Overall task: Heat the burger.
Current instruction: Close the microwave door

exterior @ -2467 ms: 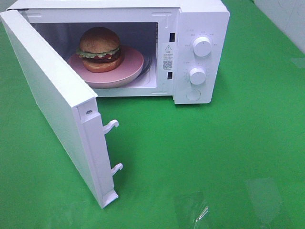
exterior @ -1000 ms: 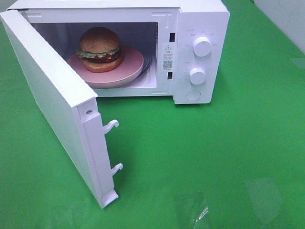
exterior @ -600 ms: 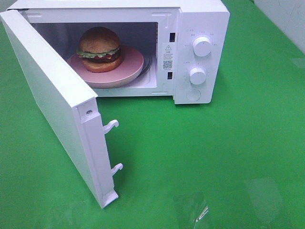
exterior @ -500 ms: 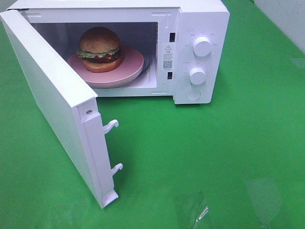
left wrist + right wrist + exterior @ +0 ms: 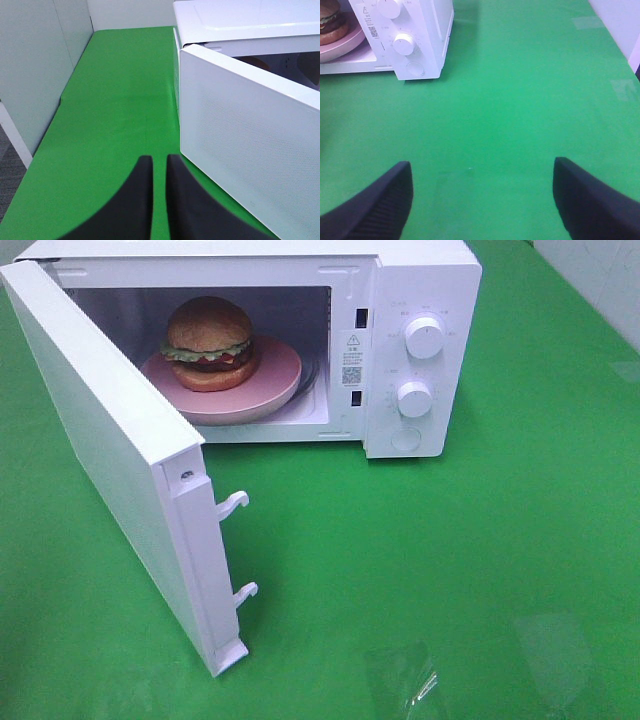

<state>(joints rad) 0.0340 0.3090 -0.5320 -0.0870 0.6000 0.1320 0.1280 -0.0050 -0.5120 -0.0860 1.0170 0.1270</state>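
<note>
My left gripper (image 5: 158, 160) shut, empty — open door (image 5: 240, 140) at its 2 o'clock, nearest | my right gripper (image 5: 482, 167) agape | burger (image 5: 208, 340) inside microwave (image 5: 430, 280).

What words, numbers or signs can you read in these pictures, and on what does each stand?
No text reads clearly.
Warning sticker on the microwave front: a triangle sign; its print is too blurred.
QR code below it: pattern only.
Markings around the upper knob and lower knob: too small to read.
</note>
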